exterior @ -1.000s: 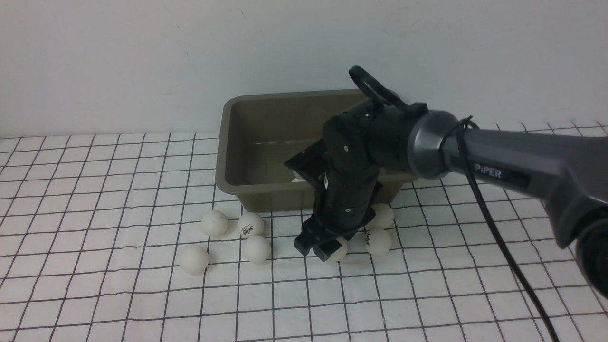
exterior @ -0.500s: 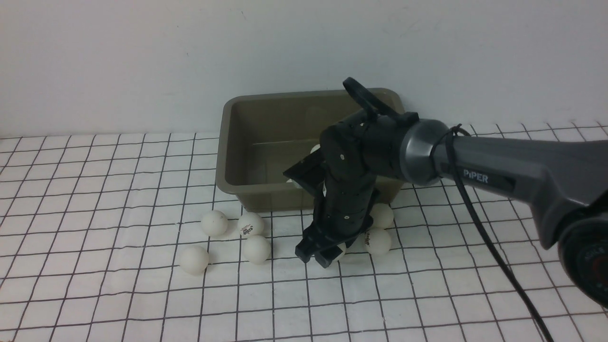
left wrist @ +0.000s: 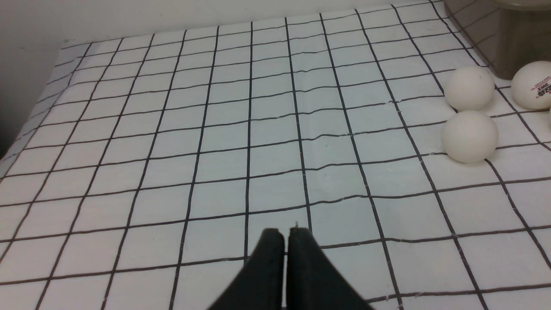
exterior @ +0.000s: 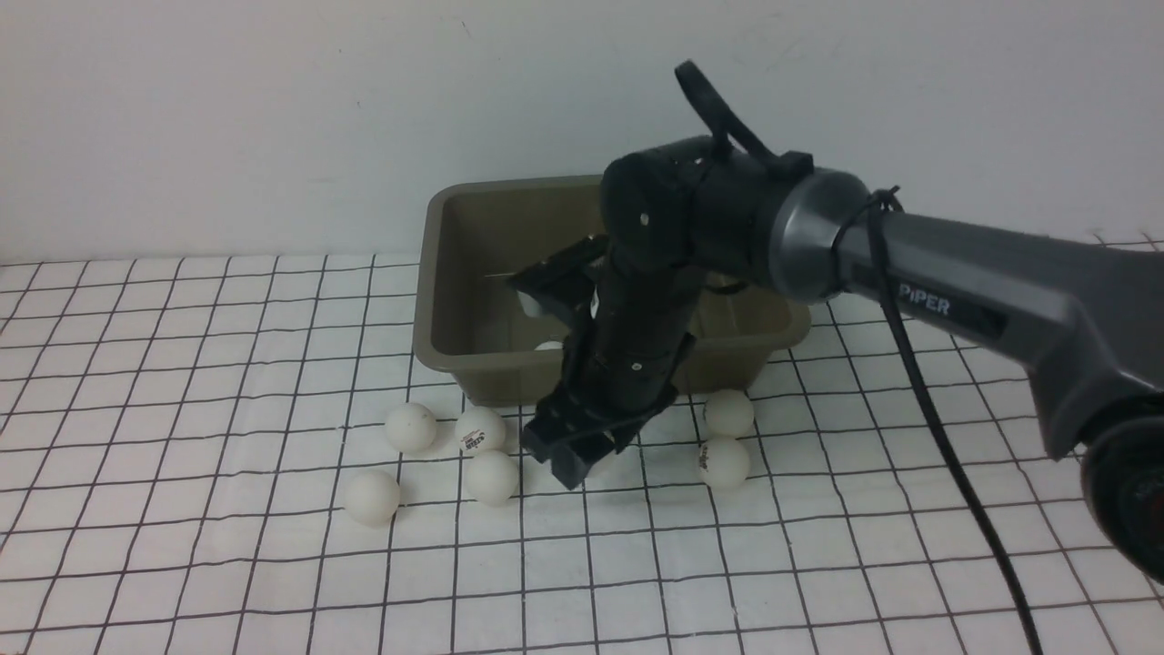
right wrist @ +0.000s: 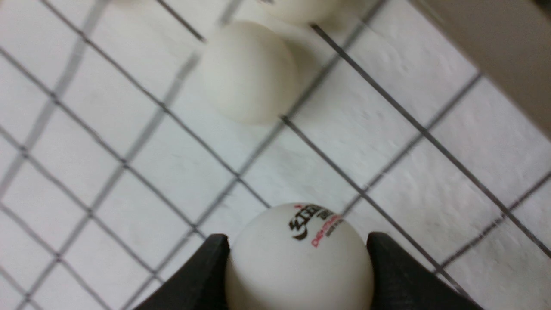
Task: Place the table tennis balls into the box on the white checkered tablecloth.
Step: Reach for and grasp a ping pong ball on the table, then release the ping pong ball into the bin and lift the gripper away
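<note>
Your right jaws gripped a logo-printed table tennis ball [right wrist: 297, 258], held above the white checkered tablecloth [exterior: 227, 546] just before the box [exterior: 482, 377]; your left jaws were shut, empty. You looked mid-carry: next you needed to clear the near rim, then release inside.

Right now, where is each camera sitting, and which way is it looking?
Front: between the arms, facing forward at the box, loose balls and wall; the right arm shows.
Left wrist: mounted there, looking across the tablecloth; shut left fingers show.
Right wrist: mounted there, looking down; right fingers grip a printed ball.
Shared: front and left wrist both see the box and balls beside it.
</note>
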